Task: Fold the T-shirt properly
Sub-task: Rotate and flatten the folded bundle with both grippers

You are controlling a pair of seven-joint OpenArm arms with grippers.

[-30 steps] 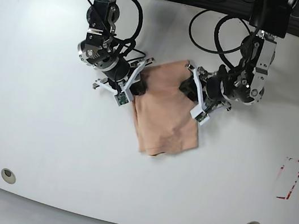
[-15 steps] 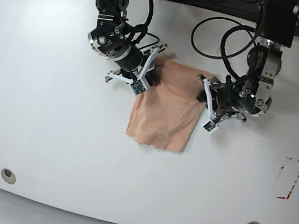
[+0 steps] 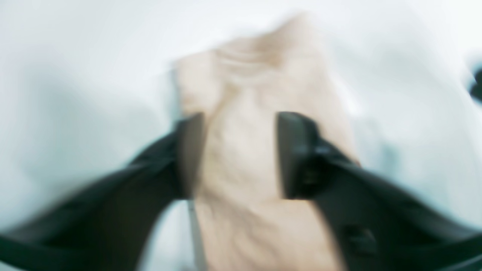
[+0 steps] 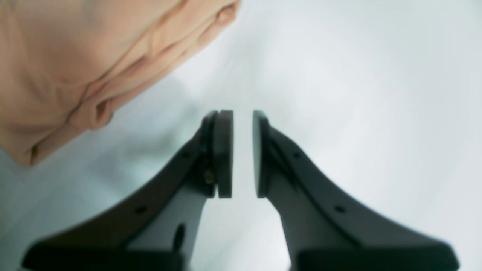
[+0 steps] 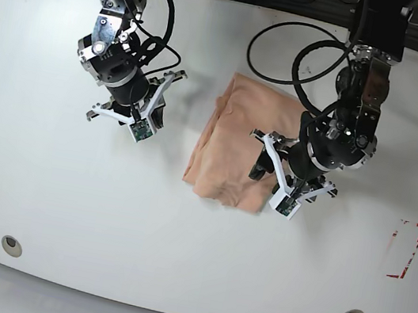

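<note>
**Shirt folded mid-table, both arms off it**

T-shirt folded at frame centre on table. Left gripper at its right edge, jaws apart over cloth, grip unclear. Right gripper upper left, narrow gap, empty.

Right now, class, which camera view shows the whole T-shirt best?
The base view: most of the folded T-shirt lies in sight on the white table. The left wrist view shows only a blurred strip of it between that claw's fingers; the right wrist view catches just a wrinkled edge in its upper left corner.
</note>
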